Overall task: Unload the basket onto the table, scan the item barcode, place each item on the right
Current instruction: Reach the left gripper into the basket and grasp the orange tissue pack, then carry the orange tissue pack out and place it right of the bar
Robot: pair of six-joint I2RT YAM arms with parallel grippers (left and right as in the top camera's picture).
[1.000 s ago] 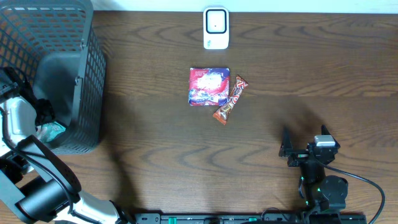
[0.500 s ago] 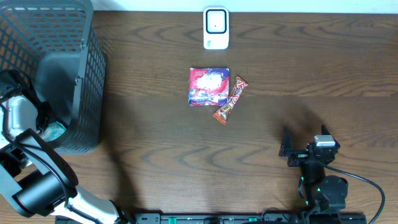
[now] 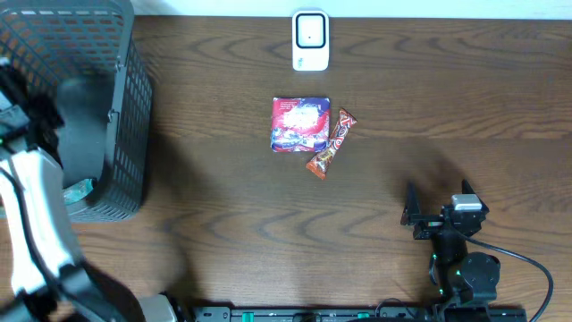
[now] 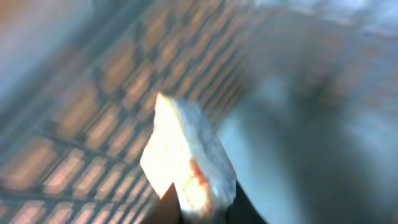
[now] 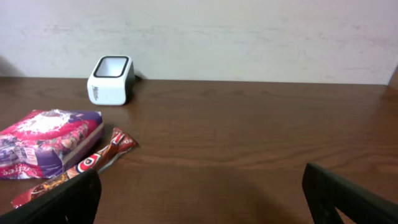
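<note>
Left gripper point(image 4: 199, 208) clamps a pale crinkled packet point(image 4: 186, 155) high inside the dark mesh basket point(image 3: 130, 107); the packet could slip; right gripper point(image 5: 202, 199) gapes.

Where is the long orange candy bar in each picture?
Overhead: the candy bar lies mid-table, close along the right side of the red snack bag.
Left wrist: not in it; only blurry basket mesh and a pale packet.
Right wrist: the candy bar is lower left, just right of the red snack bag.
Shared landmark: the red snack bag.
</note>
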